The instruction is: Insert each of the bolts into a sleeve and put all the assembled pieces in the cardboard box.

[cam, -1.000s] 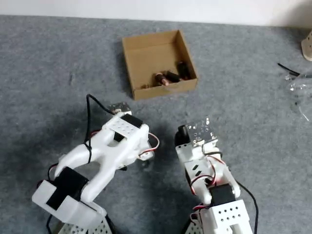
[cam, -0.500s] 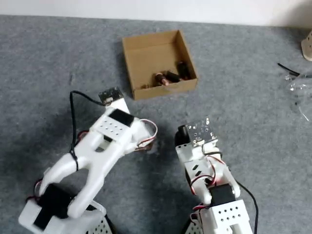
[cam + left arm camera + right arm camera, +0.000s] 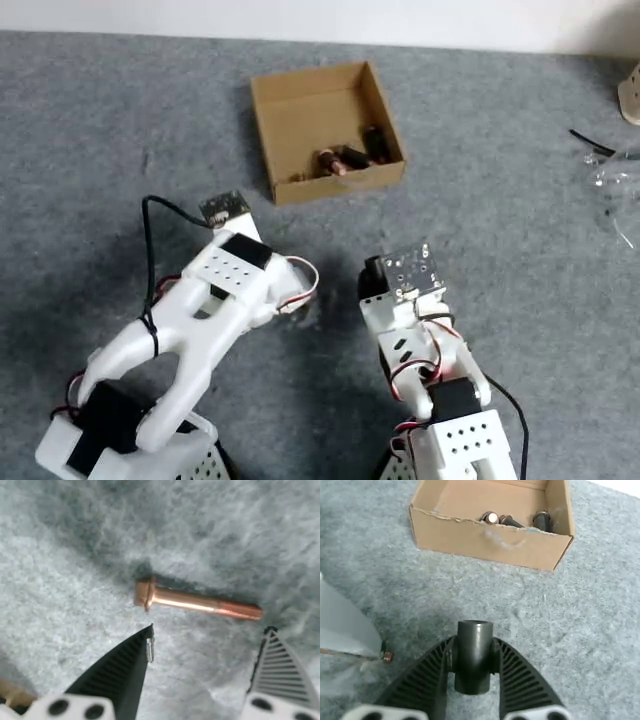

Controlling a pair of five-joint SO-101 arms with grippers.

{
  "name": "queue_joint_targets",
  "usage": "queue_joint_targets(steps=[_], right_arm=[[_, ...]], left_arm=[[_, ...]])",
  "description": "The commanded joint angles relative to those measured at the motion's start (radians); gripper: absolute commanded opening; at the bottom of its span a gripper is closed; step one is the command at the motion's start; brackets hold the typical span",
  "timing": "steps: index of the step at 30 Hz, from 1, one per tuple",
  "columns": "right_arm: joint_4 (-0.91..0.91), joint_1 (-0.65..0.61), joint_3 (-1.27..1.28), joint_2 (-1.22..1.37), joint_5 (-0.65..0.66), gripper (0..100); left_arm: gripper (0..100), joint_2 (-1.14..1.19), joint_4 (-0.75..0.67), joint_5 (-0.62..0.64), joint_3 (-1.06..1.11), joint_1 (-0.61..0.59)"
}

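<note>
A copper bolt (image 3: 195, 601) lies flat on the grey carpet. My left gripper (image 3: 210, 629) hangs open just above it, with the bolt a little beyond the fingertips and nothing between them. In the high view the left arm (image 3: 230, 280) covers that spot. My right gripper (image 3: 473, 645) is shut on a black sleeve (image 3: 474, 666) held upright, its hollow end up; from above the sleeve (image 3: 372, 272) shows at the front of the right arm. The cardboard box (image 3: 262, 130) stands at the back with several assembled pieces (image 3: 345, 158) in its near right corner.
The box's front wall (image 3: 490, 542) faces the right gripper across bare carpet. A white part of the left arm (image 3: 340, 625) shows close beside the right gripper. A clear plastic bag and black wire (image 3: 610, 165) lie at the far right.
The left arm has swung leftward and its wrist has shifted left and slightly away from the right arm. The right arm and its sleeve have not moved.
</note>
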Motion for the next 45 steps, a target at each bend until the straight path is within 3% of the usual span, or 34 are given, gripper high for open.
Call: queue_joint_targets(steps=[1,25,30,38,41,45], right_arm=[[-0.039,0.010,-0.013,-0.018,0.012,0.5],[-0.039,0.008,-0.012,-0.019,0.012,0.5],[-0.039,0.008,-0.012,-0.019,0.014,0.5],[-0.039,0.008,-0.012,-0.021,0.014,0.5],[-0.039,0.008,-0.012,-0.021,0.014,0.5],[-0.039,0.008,-0.012,-0.021,0.014,0.5]], left_arm=[[31,-0.044,-0.034,0.008,-0.001,-0.015],[31,-0.042,-0.075,0.008,0.053,-0.010],[31,0.065,-0.157,0.009,0.073,-0.013],[31,0.185,-0.098,0.009,-0.024,-0.036],[24,0.185,-0.069,0.009,-0.041,-0.054],[7,0.185,-0.074,0.009,-0.041,-0.068]])
